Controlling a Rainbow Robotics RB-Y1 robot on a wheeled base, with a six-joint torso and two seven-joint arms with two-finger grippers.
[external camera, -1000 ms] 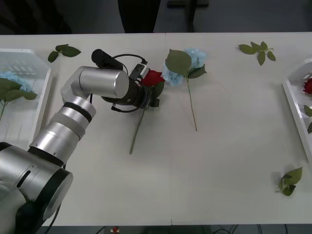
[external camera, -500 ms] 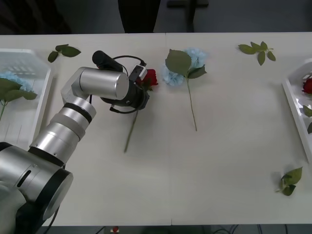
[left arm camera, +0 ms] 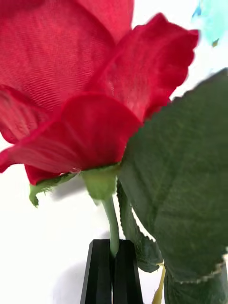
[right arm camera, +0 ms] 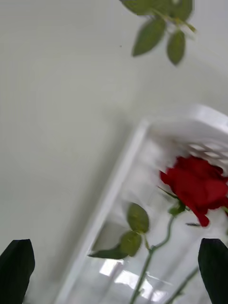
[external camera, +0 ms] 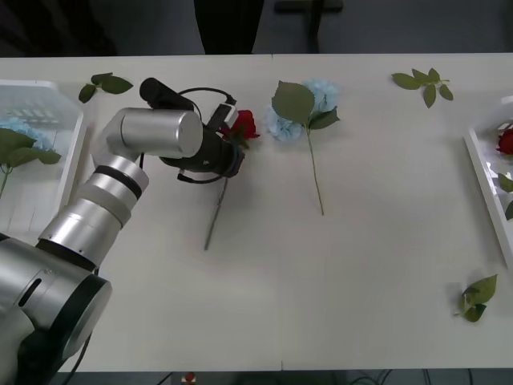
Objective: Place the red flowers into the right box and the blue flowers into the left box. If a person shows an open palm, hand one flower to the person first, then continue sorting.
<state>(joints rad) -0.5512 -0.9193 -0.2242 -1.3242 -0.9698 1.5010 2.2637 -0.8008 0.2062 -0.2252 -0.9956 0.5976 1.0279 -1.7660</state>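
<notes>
i see my left gripper (left arm camera: 113,270) clamped on the red rose's (external camera: 244,126) stem near the table's (external camera: 385,257) far edge; right gripper (right arm camera: 114,270) spread wide above the right box (right arm camera: 114,190); no readable writing

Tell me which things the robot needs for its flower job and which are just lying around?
Needed:
red rose, pinched by its stem in the left gripper
blue flower on the table
left box
right box

Just lying around:
loose leaves
</notes>
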